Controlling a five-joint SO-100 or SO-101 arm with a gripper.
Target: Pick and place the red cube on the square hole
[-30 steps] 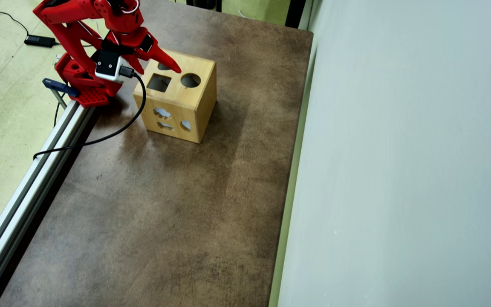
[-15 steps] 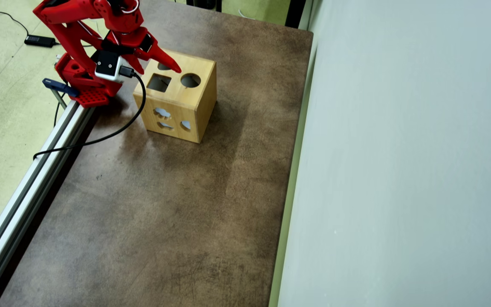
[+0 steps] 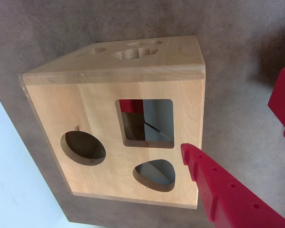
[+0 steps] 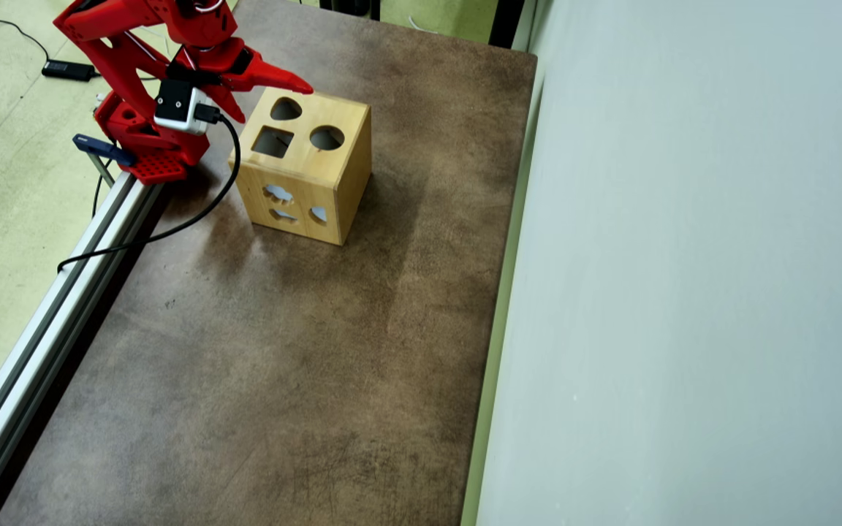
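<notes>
Wrist view, red cube (image 3: 131,106) inside square hole (image 3: 154,124), claw (image 3: 237,137) apart, empty.

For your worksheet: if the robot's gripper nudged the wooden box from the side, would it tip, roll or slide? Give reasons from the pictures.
The wooden box would probably slide rather than tip: it sits flat on the table and looks about as wide as tall. Rolling seems unlikely, as its faces are flat. The cut-outs, such as the square hole, show it is hollow, so it may be fairly light.

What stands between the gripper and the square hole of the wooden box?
Nothing visible. The open, empty gripper hangs by the wooden box; the square hole is uncovered, with something red showing inside.
</notes>
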